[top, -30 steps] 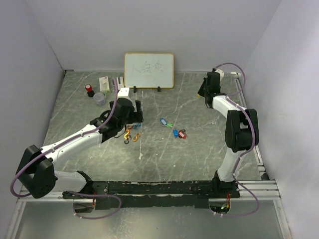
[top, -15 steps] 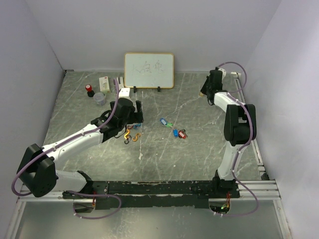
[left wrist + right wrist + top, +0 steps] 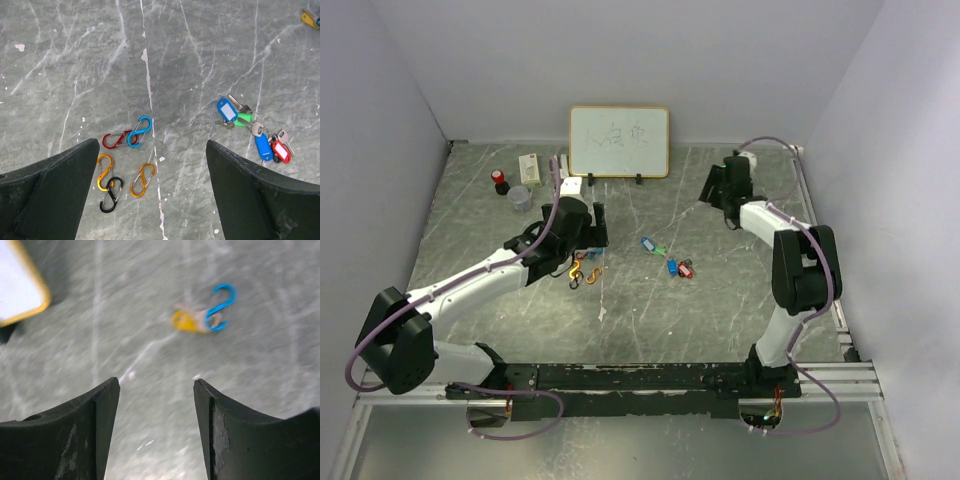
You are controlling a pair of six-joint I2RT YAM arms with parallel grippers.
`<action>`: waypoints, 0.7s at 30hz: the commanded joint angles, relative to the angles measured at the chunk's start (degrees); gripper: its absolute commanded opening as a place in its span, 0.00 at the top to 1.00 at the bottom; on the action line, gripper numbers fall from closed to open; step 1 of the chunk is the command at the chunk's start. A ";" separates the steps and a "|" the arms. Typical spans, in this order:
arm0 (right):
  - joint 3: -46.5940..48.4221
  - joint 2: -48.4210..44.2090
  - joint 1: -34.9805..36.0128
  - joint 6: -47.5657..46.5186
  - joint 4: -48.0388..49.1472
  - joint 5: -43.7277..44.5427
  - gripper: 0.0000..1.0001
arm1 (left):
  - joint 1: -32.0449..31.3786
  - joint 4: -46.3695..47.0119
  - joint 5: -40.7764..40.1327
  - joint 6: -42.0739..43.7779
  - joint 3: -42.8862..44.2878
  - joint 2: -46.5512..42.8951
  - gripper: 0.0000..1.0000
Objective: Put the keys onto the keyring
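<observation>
**Right gripper open over a yellow tag and blue clip near the whiteboard**

The right gripper [image 3: 156,390] is held above the table [image 3: 650,300], jaws apart and empty. A yellow key tag [image 3: 184,321] and a blue clip [image 3: 223,306], likely the keyring, are seen just ahead, off the right end of the whiteboard [image 3: 619,141]. Whether the two are joined cannot be told, as the view is blurred. The other keys [image 3: 252,131] are bunched in front of the whiteboard, well apart from it. The left gripper [image 3: 152,150] is held wide open over the loose clips [image 3: 129,139], in front of the whiteboard's left half. The other keys are judged the likely next target. The right gripper should move on to them, with the yellow tag and the clip left lying.
</observation>
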 commanded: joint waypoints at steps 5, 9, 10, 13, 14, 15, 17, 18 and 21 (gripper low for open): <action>-6.13 -10.22 16.51 -2.42 -3.46 3.41 0.38 | -0.21 0.91 0.81 0.74 1.44 2.28 0.00; -9.46 -13.18 20.05 -1.38 -2.51 1.71 0.38 | -0.19 0.89 1.13 0.89 1.11 2.34 0.00; -11.27 -13.66 20.46 -1.40 -2.55 1.76 0.38 | -0.20 0.79 1.22 0.84 1.18 2.44 0.00; -12.31 -14.13 21.24 -1.16 -4.28 1.71 0.40 | -0.17 0.55 1.64 0.76 1.43 3.08 0.00; -12.72 -14.06 21.47 -0.97 -4.50 1.57 0.42 | -0.14 0.55 1.79 0.73 1.52 3.35 0.00; -13.24 -13.87 21.69 -0.76 -4.46 1.26 0.43 | -0.16 0.60 1.90 0.73 1.60 3.55 0.00; -14.31 -13.42 21.79 -0.19 -4.17 0.70 0.46 | -0.18 0.38 1.91 0.64 1.89 3.85 0.00; -14.84 -13.04 21.80 0.03 -3.51 0.51 0.48 | -0.19 0.34 1.85 0.72 1.83 3.93 0.00; -15.55 -12.00 23.28 0.41 -2.73 0.16 0.54 | -0.20 0.47 1.69 0.71 1.66 3.93 0.00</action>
